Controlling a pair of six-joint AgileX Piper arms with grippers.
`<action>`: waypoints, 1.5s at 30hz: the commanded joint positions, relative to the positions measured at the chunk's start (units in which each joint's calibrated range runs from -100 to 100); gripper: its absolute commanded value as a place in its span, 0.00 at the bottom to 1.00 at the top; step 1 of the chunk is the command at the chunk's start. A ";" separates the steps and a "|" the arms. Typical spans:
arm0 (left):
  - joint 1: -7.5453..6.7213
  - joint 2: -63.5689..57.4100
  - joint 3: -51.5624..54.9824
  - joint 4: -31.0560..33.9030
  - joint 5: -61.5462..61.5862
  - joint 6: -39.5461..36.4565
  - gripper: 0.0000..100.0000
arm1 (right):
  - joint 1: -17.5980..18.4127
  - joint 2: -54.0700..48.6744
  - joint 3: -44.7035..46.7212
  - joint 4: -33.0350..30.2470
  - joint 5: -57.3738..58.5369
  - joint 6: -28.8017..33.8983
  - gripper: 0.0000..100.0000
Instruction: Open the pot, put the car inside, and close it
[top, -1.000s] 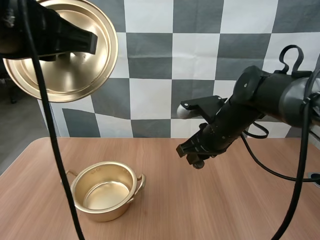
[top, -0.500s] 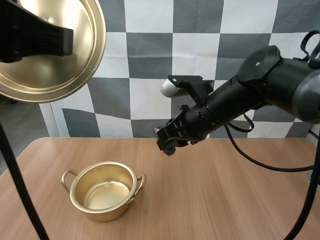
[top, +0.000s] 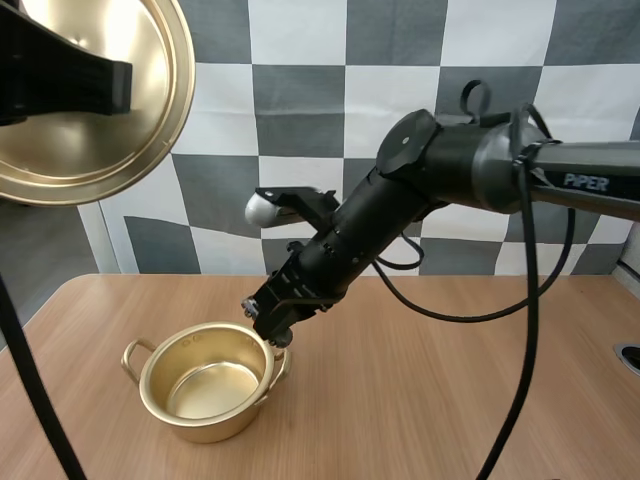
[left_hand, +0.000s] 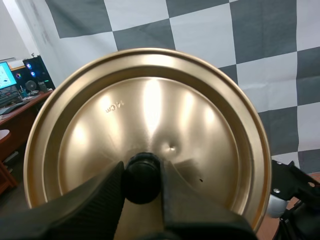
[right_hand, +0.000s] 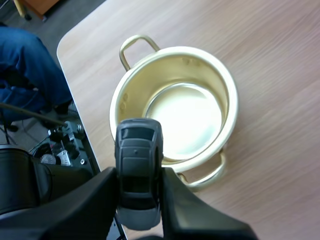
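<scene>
The toy car (right_hand: 138, 150) sits between the two fingers of the right gripper (right_hand: 139, 175), which clamp its sides; the car's dark grey body lies lengthwise along the fingers. Gripper and car hang just above the rim of the open, empty golden pot (top: 200, 425), which stands on the wooden table (top: 450, 400). The left gripper (left_hand: 142, 172) pinches the black knob (left_hand: 142, 184) of the lid (left_hand: 200, 115), held high above the pot and well apart from it.

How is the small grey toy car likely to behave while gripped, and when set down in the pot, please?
The small grey toy car looks rigid: the right gripper's jaws pinch its sides without visible denting. It seems light, being small. It may roll on the shiny gold metal pot's smooth bottom.
</scene>
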 joint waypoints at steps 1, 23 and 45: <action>0.00 0.03 0.00 -0.03 0.00 -0.06 0.00 | 0.37 4.07 -0.94 -0.30 0.07 -0.27 0.00; 0.09 0.03 0.00 0.23 0.00 -0.06 0.00 | 5.72 23.35 -13.22 -0.01 0.07 -2.62 0.00; 0.08 0.03 0.00 0.83 0.00 -0.06 0.00 | 6.66 37.62 -16.66 3.26 0.07 -5.07 0.00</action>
